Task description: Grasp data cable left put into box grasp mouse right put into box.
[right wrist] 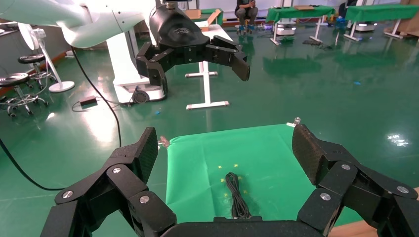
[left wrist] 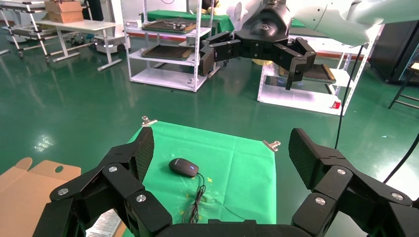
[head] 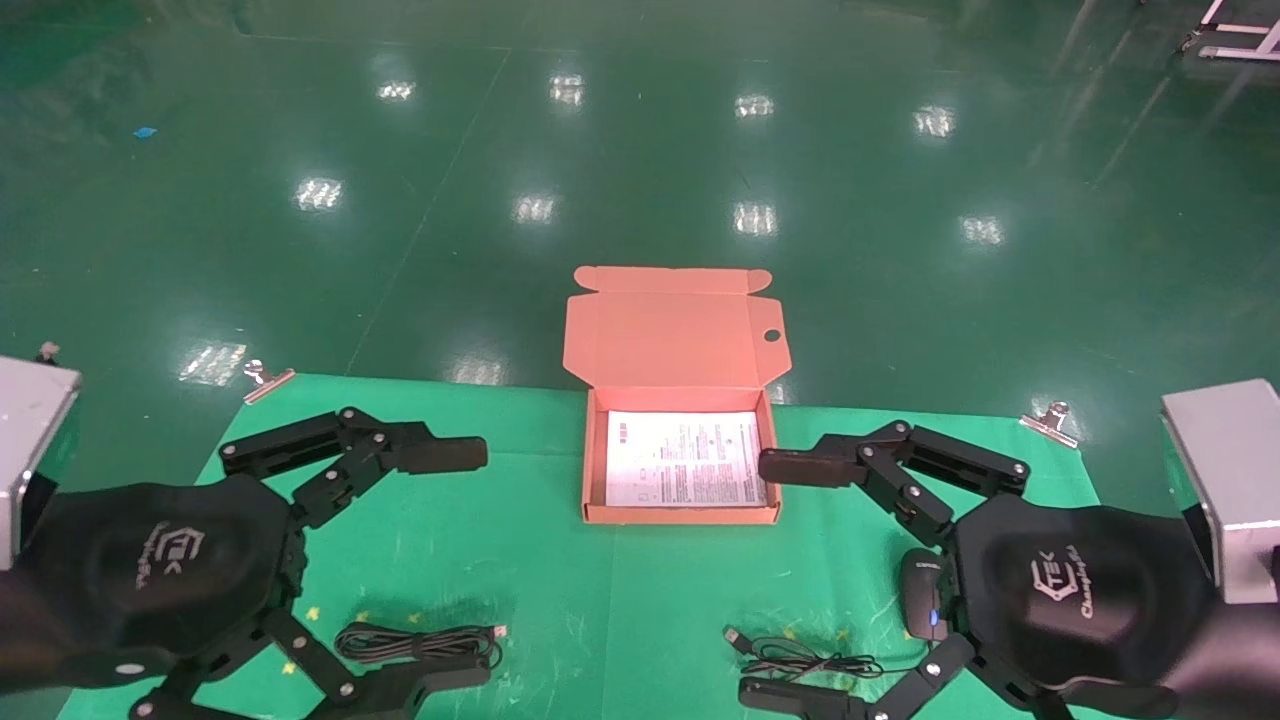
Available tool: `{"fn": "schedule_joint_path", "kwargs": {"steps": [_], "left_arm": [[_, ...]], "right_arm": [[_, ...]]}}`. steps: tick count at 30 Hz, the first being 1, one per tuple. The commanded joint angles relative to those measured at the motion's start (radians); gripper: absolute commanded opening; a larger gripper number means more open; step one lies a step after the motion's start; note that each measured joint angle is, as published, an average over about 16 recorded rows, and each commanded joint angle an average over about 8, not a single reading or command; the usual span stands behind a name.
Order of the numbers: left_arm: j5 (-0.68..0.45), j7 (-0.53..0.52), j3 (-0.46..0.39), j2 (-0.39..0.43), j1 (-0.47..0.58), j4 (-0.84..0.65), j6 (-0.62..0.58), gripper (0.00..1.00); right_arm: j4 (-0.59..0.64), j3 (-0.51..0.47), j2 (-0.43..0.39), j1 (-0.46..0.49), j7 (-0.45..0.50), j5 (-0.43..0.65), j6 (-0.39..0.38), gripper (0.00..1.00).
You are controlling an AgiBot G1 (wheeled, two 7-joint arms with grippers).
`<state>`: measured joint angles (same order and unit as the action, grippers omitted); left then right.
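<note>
the left tool [head: 450, 565] hangs above the left half of the green tabletop [head: 560, 590], its two fingers spread wide with nothing between them. the data cable [head: 420, 642] lies below it near the front edge, a narrow bundle of loops running left to right with its silver plug pointing toward the middle. the box [head: 682, 470] sits open at the centre back of the tabletop, lid flap folded away from the robot, a white printed sheet [head: 685, 472] flat on its floor and no cable or mouse in it yet.

the right tool [head: 775, 575] mirrors the left one over the right half, fingers equally spread and empty. the mouse [head: 922, 590] rests just beside its body in the head view, blue light showing, and its thin cord [head: 800, 660] trails in a loose tangle toward the centre.

judging by the layout, the cable pick with the left arm is the step in hand, and nothing has been moved so far. to do it well, the left tool should come down over the middle of the bundle, fingers straddling its narrow width so they close across all the loops at once rather than snagging a single strand. a grip near the plug end would probably let the loops sag and spill open. lifting well clear of the tabletop should keep the dangling ends from catching the near wall of the box.
</note>
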<state>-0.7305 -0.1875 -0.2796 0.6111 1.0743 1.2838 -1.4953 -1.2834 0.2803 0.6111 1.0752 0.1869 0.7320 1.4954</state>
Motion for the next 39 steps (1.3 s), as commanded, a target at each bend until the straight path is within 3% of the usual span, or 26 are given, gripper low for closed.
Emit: {"fn": "schedule_joint_path", "kwargs": {"steps": [1, 28, 33, 39], "left_arm": [[0.000, 0.000, 0.000, 0.000, 0.000, 0.000, 0.000, 1.00], [-0.016, -0.004, -0.008, 0.001, 0.014, -0.005, -0.004, 1.00], [-0.091, -0.043, -0.049, 0.001, 0.079, -0.038, -0.027, 1.00], [-0.257, -0.132, -0.170, 0.019, 0.225, -0.088, -0.081, 1.00]], "right_arm": [[0.000, 0.000, 0.000, 0.000, 0.000, 0.000, 0.000, 1.00], [-0.005, 0.001, -0.002, 0.007, -0.004, 0.012, -0.004, 1.00], [-0.030, 0.019, -0.007, 0.051, -0.038, 0.095, 0.000, 1.00], [-0.061, 0.083, 0.011, 0.164, -0.161, 0.299, 0.036, 1.00]]}}
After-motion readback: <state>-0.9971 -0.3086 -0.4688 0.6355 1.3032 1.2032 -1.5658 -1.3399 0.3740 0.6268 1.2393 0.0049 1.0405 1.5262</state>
